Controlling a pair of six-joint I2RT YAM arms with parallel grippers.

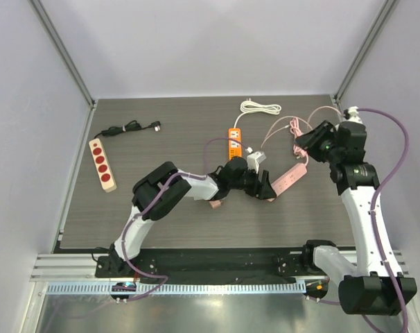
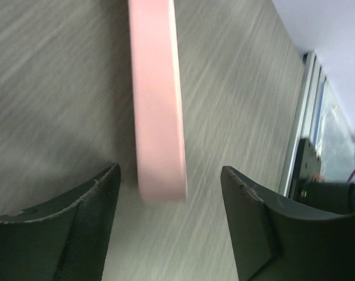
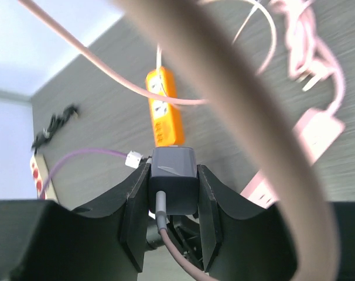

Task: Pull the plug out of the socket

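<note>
A pink power strip [image 1: 290, 178] lies on the dark table right of centre. My left gripper [image 1: 268, 189] is open at its near end; in the left wrist view the strip's end [image 2: 157, 117] sits between the spread fingertips of the gripper [image 2: 170, 175], closer to the left finger, touching neither. My right gripper [image 1: 310, 143] is raised above the strip's far end. In the right wrist view the gripper [image 3: 173, 187] is shut on a grey plug [image 3: 173, 175] with a pinkish cable, held clear of the pink strip [image 3: 319, 132].
An orange power strip [image 1: 235, 142] with white sockets [image 1: 256, 159] lies behind the left gripper. A beige strip with red sockets [image 1: 102, 164] and a black cable [image 1: 130, 127] are at the far left. A coiled white cable [image 1: 260, 107] and loose pink cable loops [image 1: 286, 128] lie at the back.
</note>
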